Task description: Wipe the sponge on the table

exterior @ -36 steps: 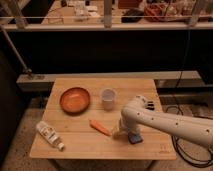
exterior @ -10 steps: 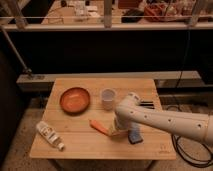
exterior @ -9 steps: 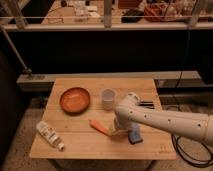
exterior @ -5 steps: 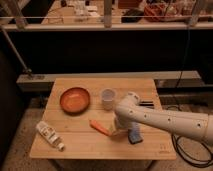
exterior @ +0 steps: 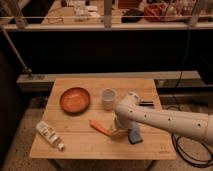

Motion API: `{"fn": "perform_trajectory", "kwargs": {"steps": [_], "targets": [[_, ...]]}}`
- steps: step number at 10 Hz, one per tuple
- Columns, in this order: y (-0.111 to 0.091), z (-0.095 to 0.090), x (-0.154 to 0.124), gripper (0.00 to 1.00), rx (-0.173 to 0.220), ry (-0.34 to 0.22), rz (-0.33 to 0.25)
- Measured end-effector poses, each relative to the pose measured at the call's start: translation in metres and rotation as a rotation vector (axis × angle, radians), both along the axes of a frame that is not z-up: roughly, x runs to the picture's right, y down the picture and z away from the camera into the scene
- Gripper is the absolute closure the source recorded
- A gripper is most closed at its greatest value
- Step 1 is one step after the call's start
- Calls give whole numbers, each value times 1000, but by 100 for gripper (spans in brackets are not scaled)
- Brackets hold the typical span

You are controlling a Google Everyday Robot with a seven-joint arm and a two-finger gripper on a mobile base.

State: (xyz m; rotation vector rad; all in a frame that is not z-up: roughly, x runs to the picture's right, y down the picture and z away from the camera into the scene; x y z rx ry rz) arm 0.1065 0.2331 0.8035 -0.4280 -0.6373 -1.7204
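Pincer (exterior: 120, 131) beside sponge (exterior: 134, 134), low over table (exterior: 80, 146)

The table (exterior: 75, 150), pale slatted wood, carried a reddish-brown bowl (exterior: 75, 99) toward its back left and a white cup (exterior: 108, 97) just right of the bowl. A white bottle (exterior: 49, 135) lay on its side near the front left corner. An orange carrot-shaped piece (exterior: 98, 127) lay front of centre, with the blue sponge (exterior: 134, 135) to its right. The gripper (exterior: 120, 131) was down at the tabletop between those two, just beside the sponge.
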Motion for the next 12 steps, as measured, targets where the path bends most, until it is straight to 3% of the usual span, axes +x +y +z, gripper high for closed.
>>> {"fn": "perform_trajectory", "kwargs": {"steps": [2, 6, 9, 12], "targets": [[-2, 2, 19, 20, -3, 31, 54], [-3, 12, 85, 20, -21, 125, 170], [14, 35, 97, 20, -60, 145, 207], [17, 37, 99, 20, -59, 148, 208]]}}
